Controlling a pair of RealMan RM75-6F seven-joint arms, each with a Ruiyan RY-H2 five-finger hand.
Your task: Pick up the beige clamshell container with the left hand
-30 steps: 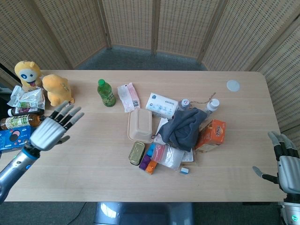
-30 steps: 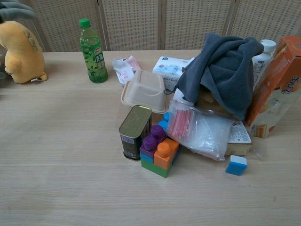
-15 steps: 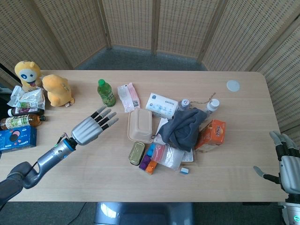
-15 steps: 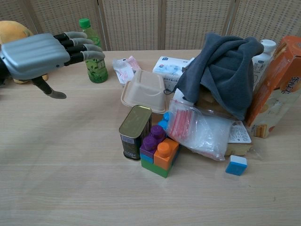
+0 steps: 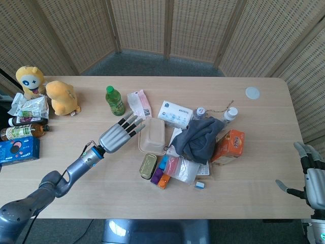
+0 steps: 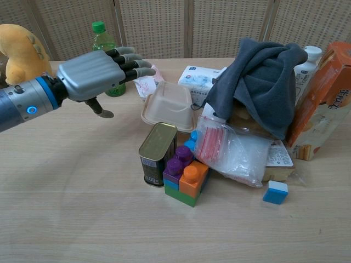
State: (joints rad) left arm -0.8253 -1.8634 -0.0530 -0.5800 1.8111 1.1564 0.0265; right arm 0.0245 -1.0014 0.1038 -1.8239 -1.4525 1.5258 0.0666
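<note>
The beige clamshell container point(image 5: 152, 135) point(image 6: 168, 106) lies closed on the table, left of the grey cloth. My left hand point(image 5: 120, 134) point(image 6: 100, 74) hovers just to its left, fingers stretched out and apart, tips close to the container's left edge, holding nothing. Whether the fingertips touch the container is unclear. My right hand point(image 5: 311, 175) shows only in the head view, off the table's right front corner, fingers spread and empty.
A gold tin can point(image 6: 157, 154) and stacked toy blocks point(image 6: 185, 179) stand in front of the container. A green bottle point(image 5: 115, 100) and a pink packet point(image 5: 138, 104) lie behind it. A grey cloth point(image 6: 259, 82), tissue pack point(image 5: 174, 114) and orange box point(image 5: 229, 145) crowd its right side.
My left hand has swept right across the table from its left edge to just beside the container. The right hand has shifted slightly to the right.
</note>
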